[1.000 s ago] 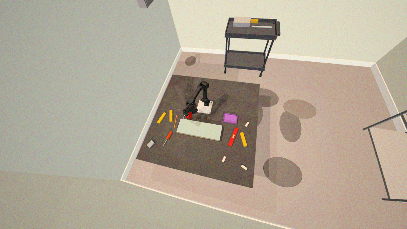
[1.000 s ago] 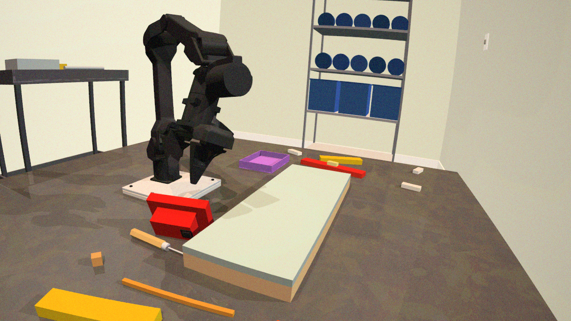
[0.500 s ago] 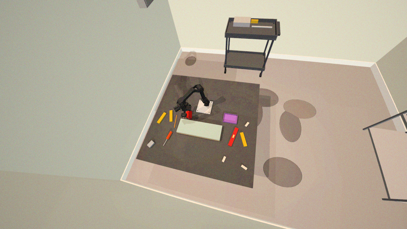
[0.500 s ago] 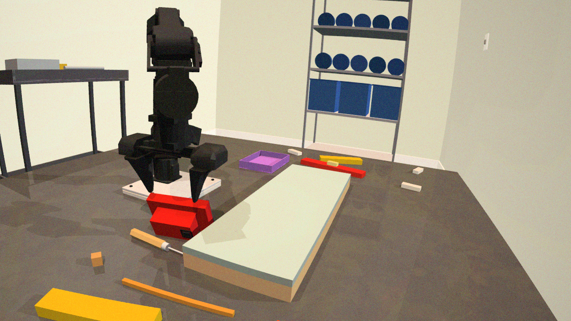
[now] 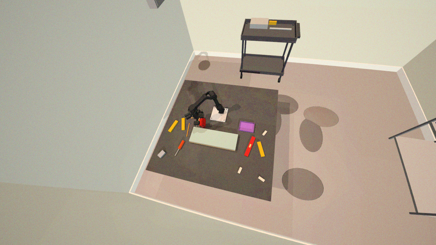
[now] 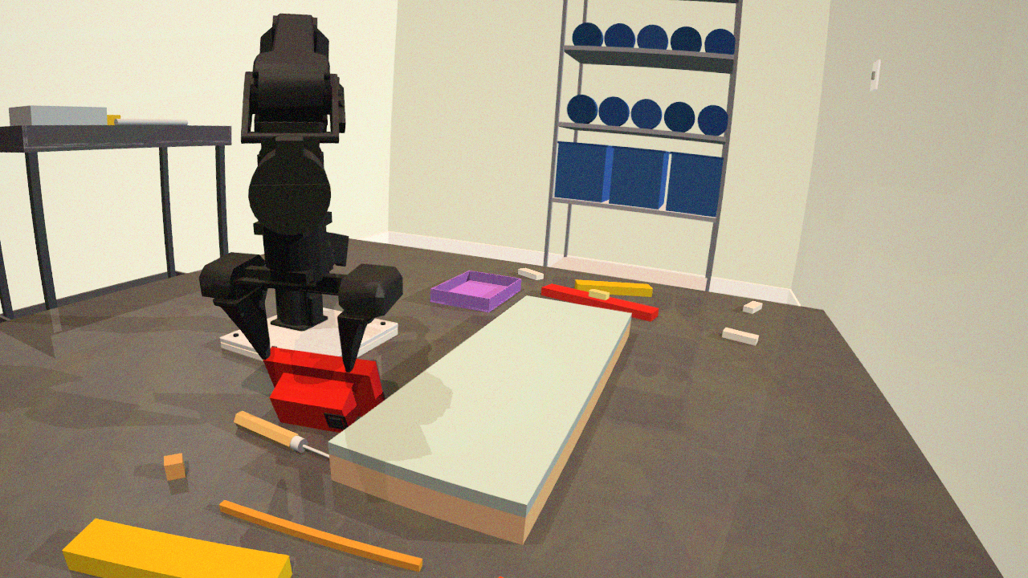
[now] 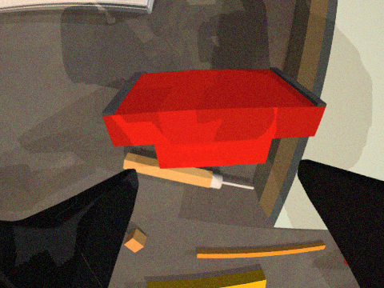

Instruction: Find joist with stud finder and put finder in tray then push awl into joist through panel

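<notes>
The gripper [image 6: 305, 356] hangs over the red stud finder [image 6: 323, 393] with its fingers [image 6: 353, 337] spread as wide as they go, one at each end of the red body and gripping nothing; whether the tips touch it cannot be told. The stud finder lies on the dark mat just beside the near corner of the pale floor panel [image 6: 495, 392]. One awl [image 6: 269, 431] lies at its 7 o'clock, tip toward the panel. One purple tray [image 6: 475, 289] sits beyond the panel at 1 o'clock. On the mat in the top view: three yellow blocks [image 5: 172, 125], three small pale blocks [image 5: 239, 169]
</notes>
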`<action>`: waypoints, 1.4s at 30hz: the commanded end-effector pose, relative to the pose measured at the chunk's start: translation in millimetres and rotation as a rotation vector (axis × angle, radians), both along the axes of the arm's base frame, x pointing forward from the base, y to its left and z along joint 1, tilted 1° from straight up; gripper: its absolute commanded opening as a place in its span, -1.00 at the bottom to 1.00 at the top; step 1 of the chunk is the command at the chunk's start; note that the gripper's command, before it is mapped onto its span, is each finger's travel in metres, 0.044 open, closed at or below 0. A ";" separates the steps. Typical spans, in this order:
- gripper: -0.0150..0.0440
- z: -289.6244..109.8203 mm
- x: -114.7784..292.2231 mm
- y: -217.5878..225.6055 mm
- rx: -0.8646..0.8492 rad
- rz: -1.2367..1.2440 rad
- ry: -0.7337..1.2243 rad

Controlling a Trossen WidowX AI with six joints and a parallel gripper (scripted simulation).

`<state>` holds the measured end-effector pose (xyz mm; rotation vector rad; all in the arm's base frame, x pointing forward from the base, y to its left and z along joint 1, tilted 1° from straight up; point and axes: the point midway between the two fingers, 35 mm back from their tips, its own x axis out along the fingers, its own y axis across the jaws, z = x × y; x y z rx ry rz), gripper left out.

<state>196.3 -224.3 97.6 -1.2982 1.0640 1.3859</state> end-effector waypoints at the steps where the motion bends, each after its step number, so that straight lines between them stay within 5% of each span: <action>1: 1.00 -8.2 0.5 0.5 0.012 0.005 0.002; 29: 1.00 -51.0 0.3 0.1 0.013 0.005 0.002; 42: 0.71 -51.0 0.3 0.1 0.013 0.005 0.002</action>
